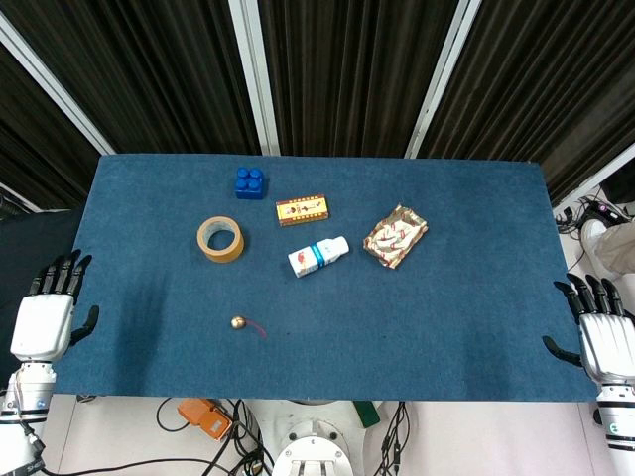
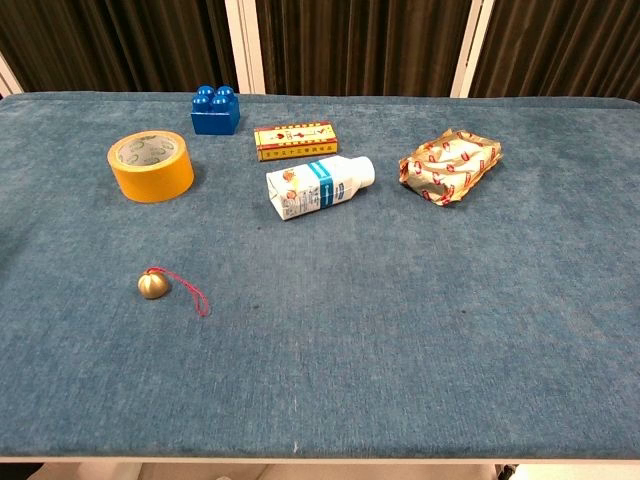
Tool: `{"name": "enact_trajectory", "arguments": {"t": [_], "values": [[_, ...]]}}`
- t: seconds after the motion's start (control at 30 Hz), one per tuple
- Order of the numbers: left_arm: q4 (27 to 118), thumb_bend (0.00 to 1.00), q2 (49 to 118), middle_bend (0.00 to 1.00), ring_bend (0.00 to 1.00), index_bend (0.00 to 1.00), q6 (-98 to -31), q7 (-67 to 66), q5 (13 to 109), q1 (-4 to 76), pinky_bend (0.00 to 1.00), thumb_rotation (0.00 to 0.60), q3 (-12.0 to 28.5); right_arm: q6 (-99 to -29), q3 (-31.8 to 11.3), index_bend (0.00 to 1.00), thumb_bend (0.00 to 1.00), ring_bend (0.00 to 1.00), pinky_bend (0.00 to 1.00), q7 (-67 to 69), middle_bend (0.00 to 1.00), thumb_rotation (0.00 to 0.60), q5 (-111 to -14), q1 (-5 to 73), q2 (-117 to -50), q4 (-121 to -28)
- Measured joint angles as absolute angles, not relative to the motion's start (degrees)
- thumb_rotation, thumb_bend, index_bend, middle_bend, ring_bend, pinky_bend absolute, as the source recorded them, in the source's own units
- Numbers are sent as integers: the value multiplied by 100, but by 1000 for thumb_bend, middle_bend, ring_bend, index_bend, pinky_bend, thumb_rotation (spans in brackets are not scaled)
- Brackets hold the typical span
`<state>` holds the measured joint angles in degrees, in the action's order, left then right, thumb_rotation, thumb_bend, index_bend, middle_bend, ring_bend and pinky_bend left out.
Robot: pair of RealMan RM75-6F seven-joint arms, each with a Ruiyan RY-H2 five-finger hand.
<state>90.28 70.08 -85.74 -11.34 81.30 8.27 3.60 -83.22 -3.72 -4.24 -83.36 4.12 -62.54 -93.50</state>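
Left hand (image 1: 45,315), right hand (image 1: 603,332) spread, empty, off table (image 1: 446,327) edges; absent from chest view.

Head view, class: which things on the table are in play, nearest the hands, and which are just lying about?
In play: left hand, open, nearest the gold bell; right hand, open, nearest the foil packet.
Lying about: tape roll, blue block, yellow box, white bottle.

Blue table (image 1: 149,337), tape roll (image 1: 220,239), blue block (image 1: 250,182), small box (image 1: 302,210), bottle (image 1: 317,256), foil packet (image 1: 395,236), bell (image 1: 238,322)
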Motion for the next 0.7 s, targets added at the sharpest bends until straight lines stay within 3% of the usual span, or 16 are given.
{"name": "enact_trajectory", "arguments": {"t": [0.27,0.43,0.7], "values": [[8997,368,6939,0,0,25,-8521,-961,8004,790,123,600,447,-8325,-357,224,301,105,0,-396,156,600,-8370,407,-6248,-9329],[9061,295,6959,0,0,25,-8483,-960,8048,794,122,600,420,-8317,-351,224,302,105,0,-392,156,600,-8354,397,-6244,-9342],[9457,243,7083,0,0,25,-7988,-931,8591,984,122,600,85,-8255,-316,224,301,105,0,-500,156,600,-8335,398,-6250,-9376]]}}
